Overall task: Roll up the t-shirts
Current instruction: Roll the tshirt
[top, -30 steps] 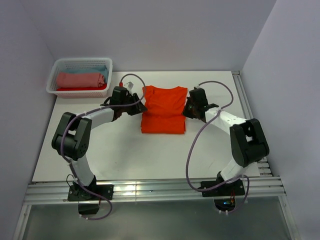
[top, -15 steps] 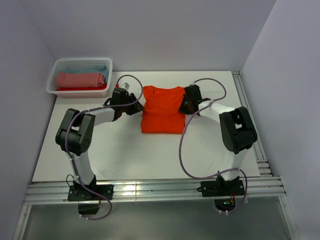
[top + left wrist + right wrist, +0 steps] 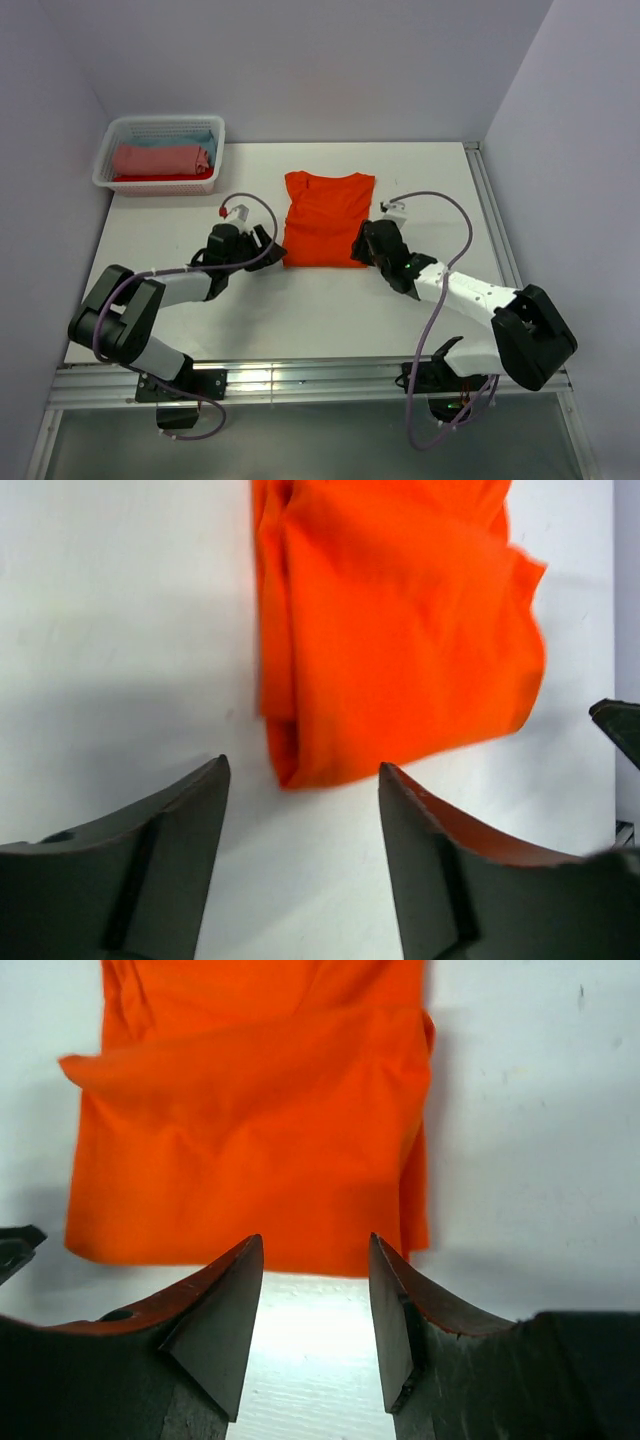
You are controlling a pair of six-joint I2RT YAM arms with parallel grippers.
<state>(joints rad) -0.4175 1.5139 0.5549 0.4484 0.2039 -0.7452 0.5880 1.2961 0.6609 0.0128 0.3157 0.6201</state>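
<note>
The bright orange t-shirt (image 3: 327, 218) lies flat at the table's middle, its sides folded in to a nearly square shape with the collar at the far end. My left gripper (image 3: 263, 243) is open just off the near left corner of the shirt (image 3: 400, 620), fingers (image 3: 180, 820) empty. My right gripper (image 3: 360, 246) is open at the near right corner, and the hem of the shirt (image 3: 260, 1130) lies just past its fingertips (image 3: 235, 1270). A salmon-pink roll (image 3: 160, 159), a light blue cloth (image 3: 196, 138) and a red cloth (image 3: 150, 178) are in the basket.
A white lattice basket (image 3: 160, 187) stands at the far left corner of the white table. Grey walls close in at the left, back and right. A metal rail runs along the table's right edge (image 3: 490, 210).
Both arms drew back from the shirt's sides toward its near corners. Both grippers opened and let go of the cloth. The shirt's sides now lie folded in.
</note>
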